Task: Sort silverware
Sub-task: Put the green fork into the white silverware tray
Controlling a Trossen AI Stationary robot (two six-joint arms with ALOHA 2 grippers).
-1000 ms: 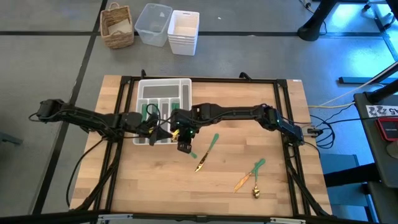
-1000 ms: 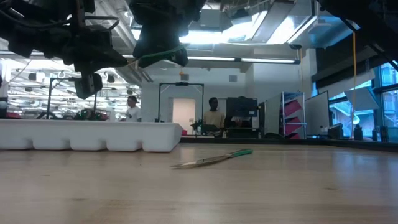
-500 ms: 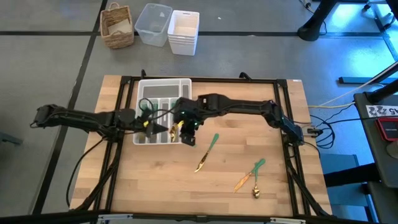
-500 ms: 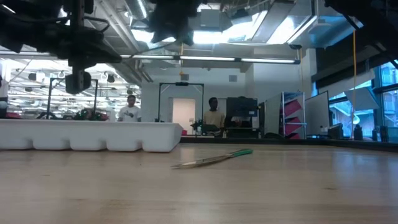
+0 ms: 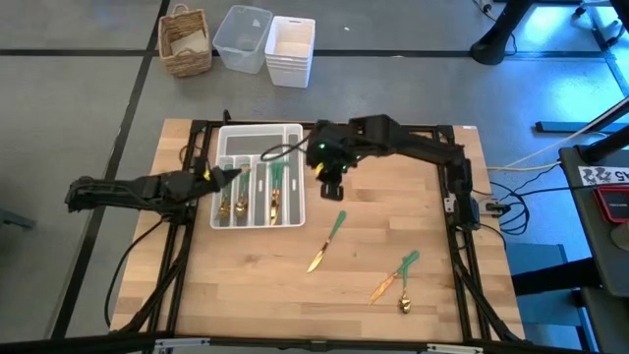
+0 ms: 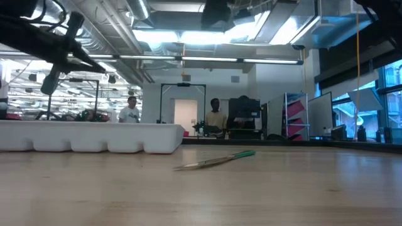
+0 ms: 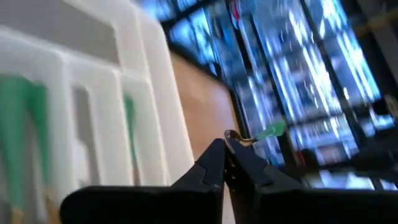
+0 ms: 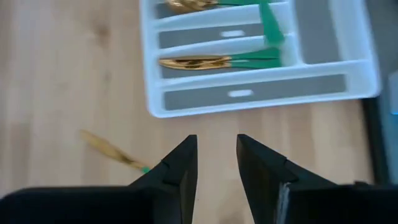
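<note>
Fingers of the right gripper (image 5: 332, 189) gape empty beside the tray (image 5: 292, 132), the left gripper (image 5: 233, 174) pinched shut; loose silverware (image 5: 326, 242) on the table looks light, stiff, slippery—pinch the green handle.

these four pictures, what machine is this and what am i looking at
Two dark robot arms at a wooden table are sorting cutlery. One picture looks straight down, one sits at table height, and two come from cameras on the arms' wrists. The white compartmented plastic tray holds several gold-headed, green-handled pieces. Three more such pieces lie loose on the wood: one near the middle, two further right. The left gripper, jaws shut, is at the tray's left edge. The right gripper, jaws open and empty, hovers beside the tray.
</note>
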